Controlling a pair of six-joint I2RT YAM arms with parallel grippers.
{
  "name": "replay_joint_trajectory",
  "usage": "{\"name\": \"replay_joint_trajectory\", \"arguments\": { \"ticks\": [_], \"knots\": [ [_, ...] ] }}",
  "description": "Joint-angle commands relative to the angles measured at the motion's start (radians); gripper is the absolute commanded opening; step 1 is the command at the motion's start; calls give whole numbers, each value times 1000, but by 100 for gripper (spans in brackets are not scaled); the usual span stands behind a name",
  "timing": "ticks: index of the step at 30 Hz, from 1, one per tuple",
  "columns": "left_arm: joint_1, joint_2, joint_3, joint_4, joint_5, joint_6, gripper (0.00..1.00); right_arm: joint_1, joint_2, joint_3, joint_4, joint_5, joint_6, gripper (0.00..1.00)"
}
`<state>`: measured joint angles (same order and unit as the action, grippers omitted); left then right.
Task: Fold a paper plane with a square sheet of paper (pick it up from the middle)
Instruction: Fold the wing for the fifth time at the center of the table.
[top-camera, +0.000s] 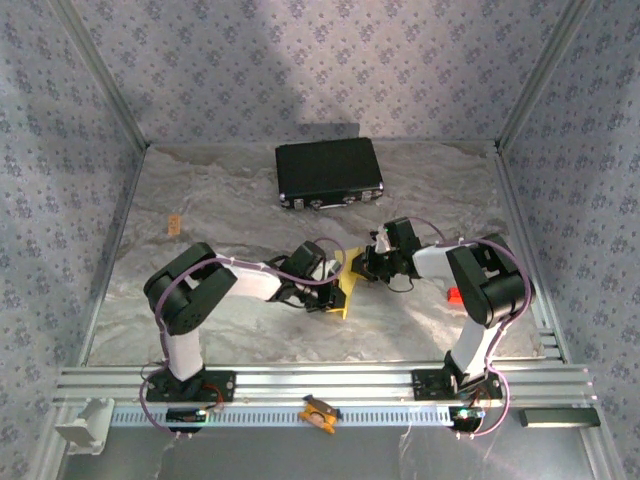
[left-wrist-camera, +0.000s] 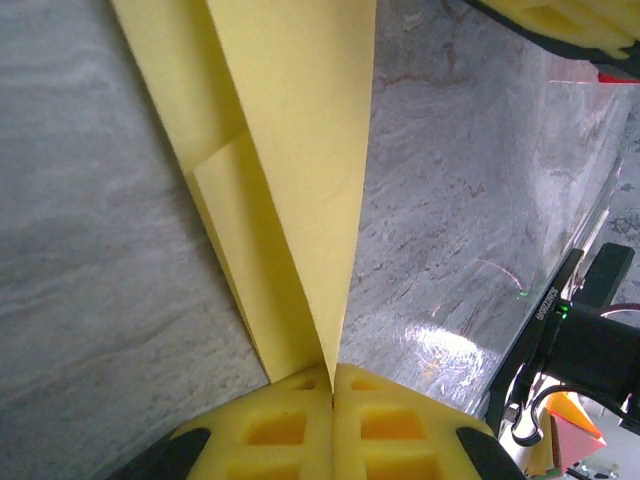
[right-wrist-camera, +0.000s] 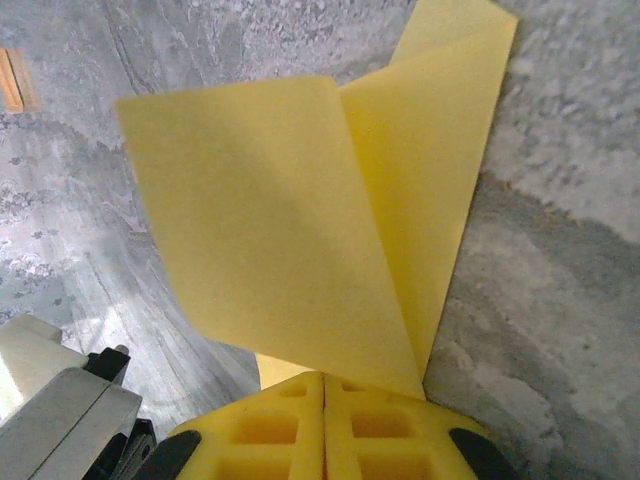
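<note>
The yellow paper (top-camera: 345, 300) sits a little toward the near edge from the middle of the counter (top-camera: 250, 330), well in front of the black case (top-camera: 328, 175) that lies by the far edge, and it is caught where the two arms meet. The left hand (top-camera: 336, 282) reaches in from the left side and the right hand (top-camera: 359, 268) from the right, the two close together with the paper between them. In the left wrist view the left hand's two yellow pads (left-wrist-camera: 290, 395) are pressed flat together, and a folded edge of the paper runs straight into the seam between them, so this hand is clamped on the paper; from there the sheet spreads away as a long narrow wedge, with a second, flatter layer behind it on the left, against the grey marbled counter. The right wrist view shows the same kind of grip: the right hand's pads (right-wrist-camera: 285, 400) meet with no gap, and the paper fans out of their seam in two overlapping flaps, a broad one on the left and a narrower one on the right, so this hand too is clamped on the paper. A small orange clip (top-camera: 172, 225) lies apart near the left edge of the counter, and a red object (top-camera: 453, 296) rests beside the right arm, toward the right edge
</note>
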<state>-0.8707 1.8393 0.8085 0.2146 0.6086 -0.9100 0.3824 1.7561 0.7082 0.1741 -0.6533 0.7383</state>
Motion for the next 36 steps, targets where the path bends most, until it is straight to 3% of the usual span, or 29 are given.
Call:
{"name": "replay_joint_trajectory", "arguments": {
  "ticks": [1,8,11,14,17,22,36],
  "knots": [
    [-21,-25,-43,-72,24,-7,12,35,48,-10,-92,104,-30,9],
    [-18,-170,-31,-190,-5,40,30,40,49,-3,-108,112,-30,8],
    [8,-257,-3,-292,-54,83,30,42,51,-2,-106,110,-29,8],
    [42,-290,8,-273,-71,83,24,43,49,1,-106,109,-27,8],
    [56,-244,59,-239,-47,85,15,43,47,2,-111,107,-29,8],
    [49,-99,160,-182,1,74,9,43,47,0,-107,104,-28,8],
    [43,104,243,-131,-13,40,7,44,49,-10,-90,92,-22,8]
  ]
}}
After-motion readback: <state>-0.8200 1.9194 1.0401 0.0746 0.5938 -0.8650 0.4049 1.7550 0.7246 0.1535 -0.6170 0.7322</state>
